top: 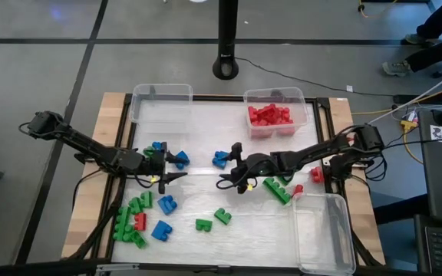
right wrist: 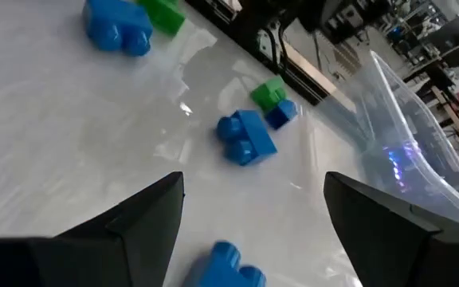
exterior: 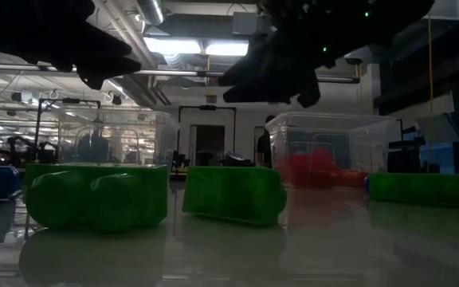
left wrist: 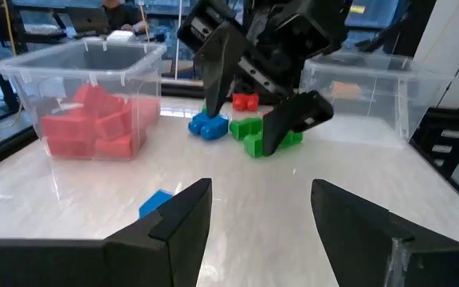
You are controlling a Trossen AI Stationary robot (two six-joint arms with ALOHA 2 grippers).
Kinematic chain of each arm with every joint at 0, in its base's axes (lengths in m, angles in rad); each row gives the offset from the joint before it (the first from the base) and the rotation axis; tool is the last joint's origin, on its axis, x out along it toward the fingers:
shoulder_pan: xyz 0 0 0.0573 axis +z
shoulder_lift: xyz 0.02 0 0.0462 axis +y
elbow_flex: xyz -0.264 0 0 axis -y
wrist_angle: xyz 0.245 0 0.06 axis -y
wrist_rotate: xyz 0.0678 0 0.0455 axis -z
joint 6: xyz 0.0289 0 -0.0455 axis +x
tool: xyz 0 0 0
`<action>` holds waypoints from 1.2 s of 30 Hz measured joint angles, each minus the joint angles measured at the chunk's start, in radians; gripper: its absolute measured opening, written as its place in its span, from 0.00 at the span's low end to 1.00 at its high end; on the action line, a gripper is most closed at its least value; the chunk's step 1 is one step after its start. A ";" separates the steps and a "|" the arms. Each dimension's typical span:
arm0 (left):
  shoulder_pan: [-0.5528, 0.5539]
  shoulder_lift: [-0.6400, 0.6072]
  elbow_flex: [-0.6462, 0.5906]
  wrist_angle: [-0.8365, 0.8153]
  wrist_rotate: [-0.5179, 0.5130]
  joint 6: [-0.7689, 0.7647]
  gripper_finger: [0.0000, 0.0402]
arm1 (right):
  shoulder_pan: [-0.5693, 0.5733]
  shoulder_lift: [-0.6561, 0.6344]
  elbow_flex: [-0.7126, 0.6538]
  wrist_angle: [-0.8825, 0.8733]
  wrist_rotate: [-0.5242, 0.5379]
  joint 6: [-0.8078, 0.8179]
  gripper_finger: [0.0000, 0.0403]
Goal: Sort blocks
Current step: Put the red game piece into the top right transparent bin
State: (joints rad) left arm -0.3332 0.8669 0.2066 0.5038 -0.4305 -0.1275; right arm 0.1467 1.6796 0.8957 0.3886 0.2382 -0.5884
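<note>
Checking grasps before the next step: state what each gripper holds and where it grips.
Nothing is held. The left gripper and right gripper are both open and empty above the table.

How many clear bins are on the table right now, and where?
3: one empty bin at the far left, one bin holding red blocks at the far right, one empty bin at the near right corner.

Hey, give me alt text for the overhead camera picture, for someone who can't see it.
Seen from above, the left gripper and right gripper, both open and empty, face each other over the middle of a white table strewn with green, blue and red blocks. One clear bin holds red blocks; two other clear bins look empty.
</note>
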 joint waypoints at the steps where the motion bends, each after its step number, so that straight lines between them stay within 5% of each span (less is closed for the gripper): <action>1: 0.000 0.001 0.000 -0.003 0.000 0.000 0.51 | -0.002 0.008 0.000 0.005 -0.006 0.002 0.75; 20: -0.008 0.002 0.000 -0.036 0.005 0.059 0.51 | -0.003 0.029 0.000 0.045 -0.020 -0.020 0.75; 31: -0.012 0.002 0.003 0.097 0.006 0.245 0.51 | -0.003 0.029 0.000 0.045 -0.021 -0.018 0.75; 36: -0.025 0.007 0.076 0.011 0.027 0.317 0.51 | -0.002 0.035 0.000 0.054 -0.022 0.006 0.75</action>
State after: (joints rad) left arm -0.3586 0.8735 0.2823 0.5146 -0.4040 0.1895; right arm 0.1448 1.7145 0.8959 0.4422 0.2164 -0.5825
